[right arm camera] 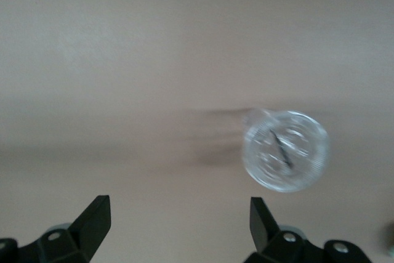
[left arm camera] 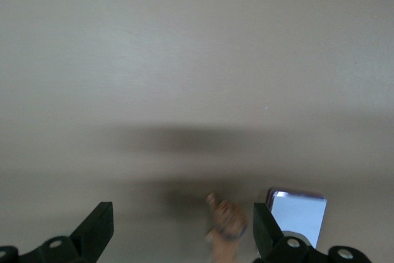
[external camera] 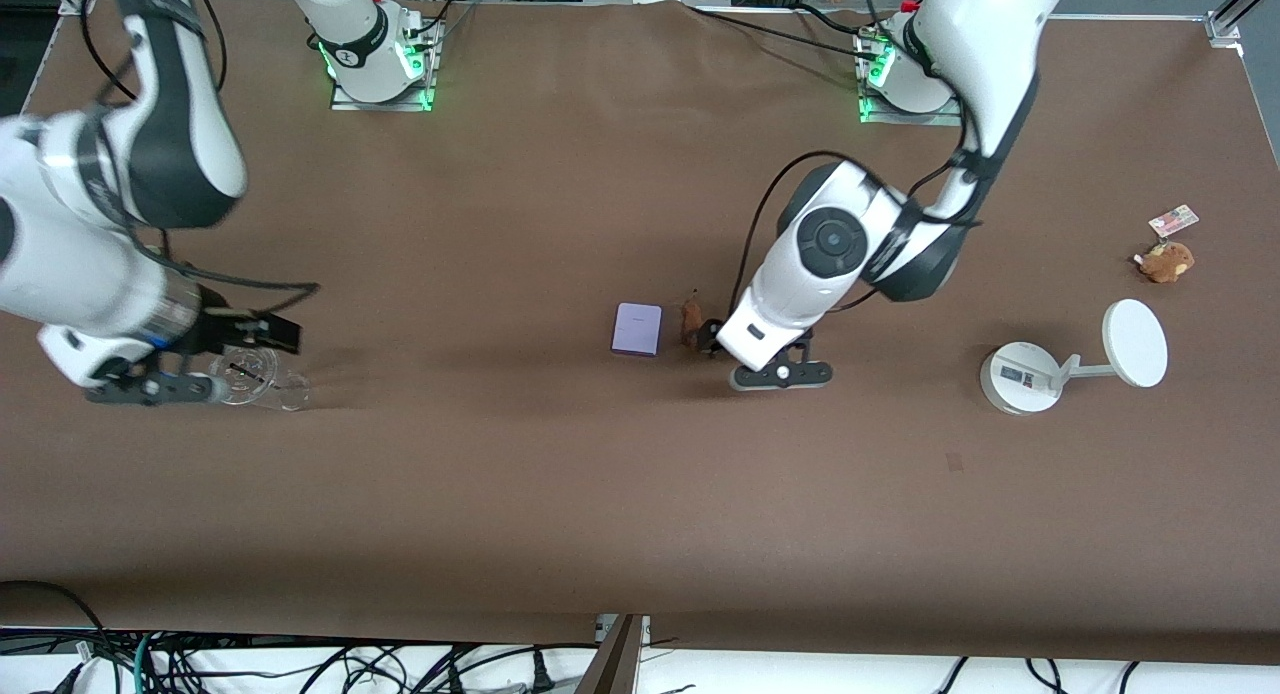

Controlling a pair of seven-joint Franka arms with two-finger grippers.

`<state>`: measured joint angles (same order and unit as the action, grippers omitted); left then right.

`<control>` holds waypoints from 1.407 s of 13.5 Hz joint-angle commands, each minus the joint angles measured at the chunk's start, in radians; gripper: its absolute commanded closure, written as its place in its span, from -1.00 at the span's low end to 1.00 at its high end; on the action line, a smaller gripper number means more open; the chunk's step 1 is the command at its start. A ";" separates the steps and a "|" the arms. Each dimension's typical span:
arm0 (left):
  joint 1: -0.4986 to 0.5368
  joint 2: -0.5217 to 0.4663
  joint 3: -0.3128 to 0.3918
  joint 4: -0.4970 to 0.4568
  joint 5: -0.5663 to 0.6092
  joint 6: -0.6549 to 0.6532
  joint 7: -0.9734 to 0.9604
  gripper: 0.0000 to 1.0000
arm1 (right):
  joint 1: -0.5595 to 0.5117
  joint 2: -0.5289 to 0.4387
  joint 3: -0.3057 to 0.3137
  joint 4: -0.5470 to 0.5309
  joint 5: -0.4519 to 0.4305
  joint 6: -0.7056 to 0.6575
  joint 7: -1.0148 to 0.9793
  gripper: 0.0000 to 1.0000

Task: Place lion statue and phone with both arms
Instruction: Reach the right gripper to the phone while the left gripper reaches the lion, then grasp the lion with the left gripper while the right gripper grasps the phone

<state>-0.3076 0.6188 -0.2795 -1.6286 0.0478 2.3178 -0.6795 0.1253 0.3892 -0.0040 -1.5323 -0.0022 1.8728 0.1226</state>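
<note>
The lion statue is a small reddish-brown figurine on the brown table, beside the lavender phone on the side toward the left arm's end. My left gripper is well above the table near the statue and open. In the left wrist view the statue lies between the fingers, close to one of them, with the phone just outside. My right gripper is open and empty, over the table toward the right arm's end. Its wrist view shows both fingers spread with bare table between them.
A clear round cup stands by the right gripper; it also shows in the right wrist view. A white round stand with a disc and a brown plush with a card tag sit toward the left arm's end.
</note>
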 commanded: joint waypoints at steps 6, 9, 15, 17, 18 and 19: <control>-0.136 0.054 0.019 -0.040 0.037 0.028 -0.162 -1.00 | 0.154 0.141 -0.001 0.020 0.021 0.126 0.190 -1.00; -0.131 0.076 0.019 -0.039 0.110 0.035 -0.164 -0.83 | 0.195 0.174 0.001 0.018 0.028 0.143 0.210 -1.00; -0.131 0.090 0.029 -0.034 0.119 0.038 -0.155 0.64 | 0.276 0.229 0.001 0.018 0.036 0.253 0.367 -1.00; -0.124 0.081 0.034 -0.033 0.121 0.025 -0.150 0.75 | 0.309 0.249 0.001 0.018 0.036 0.284 0.414 -1.00; -0.108 0.070 0.034 -0.034 0.132 -0.003 -0.144 0.76 | 0.322 0.253 -0.001 0.018 0.034 0.301 0.446 -1.00; -0.093 0.058 0.034 -0.028 0.147 -0.049 -0.121 0.77 | 0.335 0.260 0.001 0.018 0.034 0.305 0.469 -1.00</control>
<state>-0.4265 0.7019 -0.2490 -1.6633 0.1601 2.3368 -0.8300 0.4327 0.6312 0.0016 -1.5305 0.0157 2.1617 0.5432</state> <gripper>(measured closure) 0.634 0.000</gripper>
